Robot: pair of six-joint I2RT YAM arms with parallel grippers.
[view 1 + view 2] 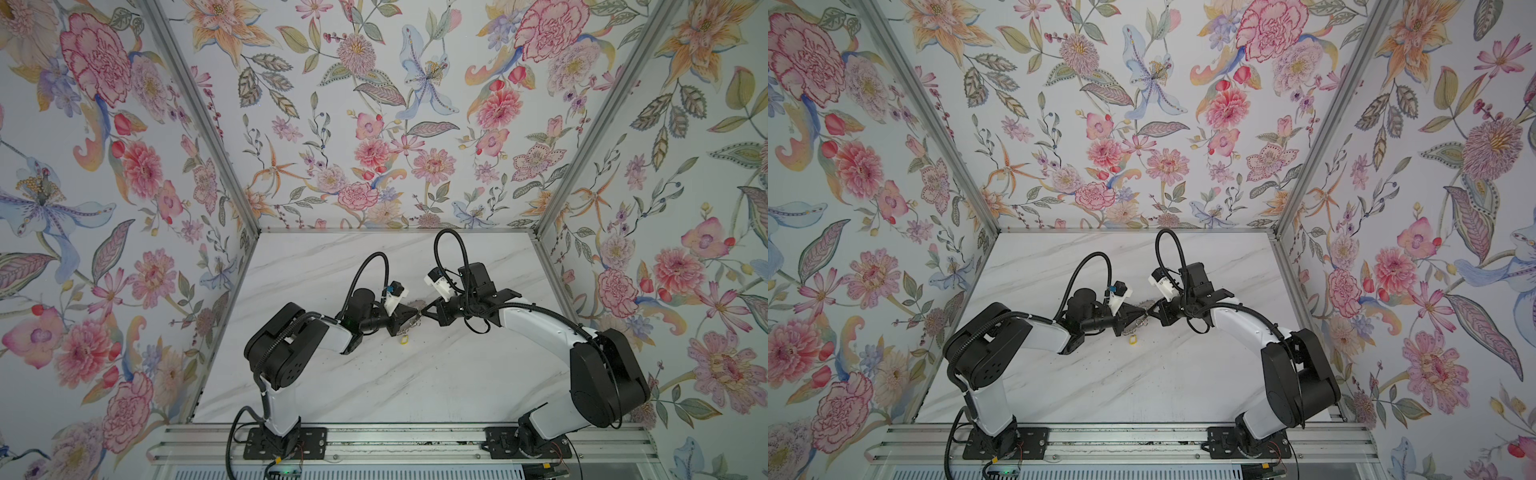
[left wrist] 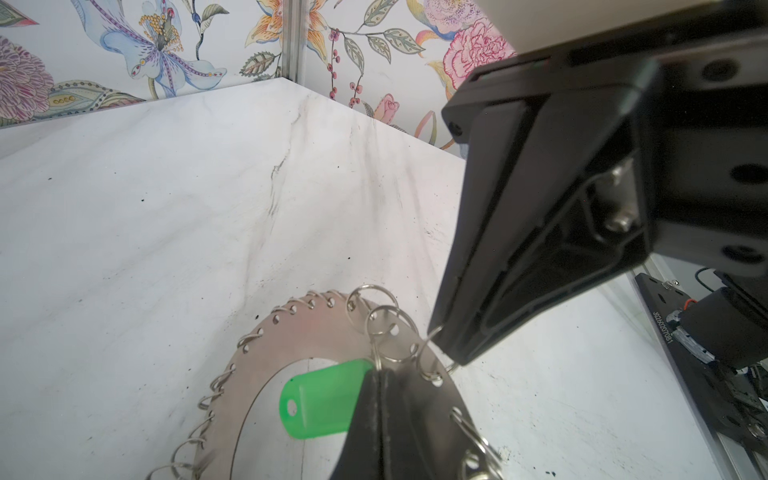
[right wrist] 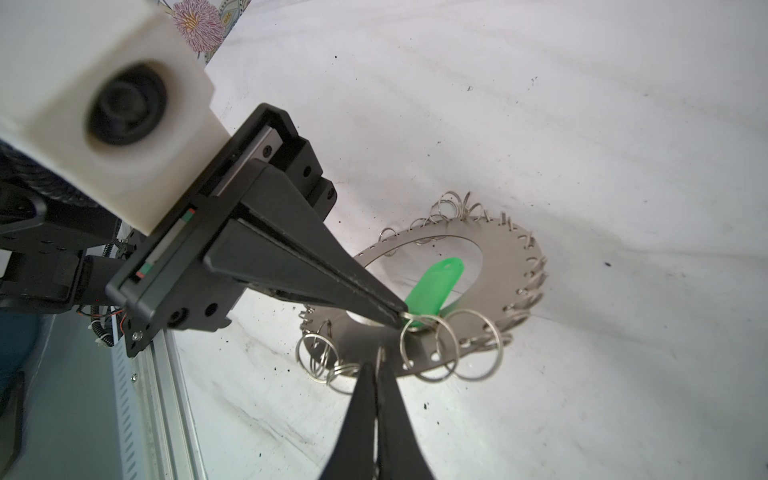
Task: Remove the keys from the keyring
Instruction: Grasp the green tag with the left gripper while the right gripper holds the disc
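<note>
Two grips at keyring [image 3: 511, 249], left hand [image 2: 379, 372] shut beside green tag [image 2: 320, 403] end, right hand [image 3: 377, 365] seemingly pinching loop [image 2: 419, 355].

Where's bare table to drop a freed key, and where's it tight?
Free: the marble table between yellow tag and front rail; also the far strip along the back wall. Crowded: the centre, where left gripper and right gripper meet, shut, at keyring and green tag.

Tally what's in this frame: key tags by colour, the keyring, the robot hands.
green tag: 1
yellow tag: 1
keyring: 1
hands: 2, left hand and right hand
Total: 5
</note>
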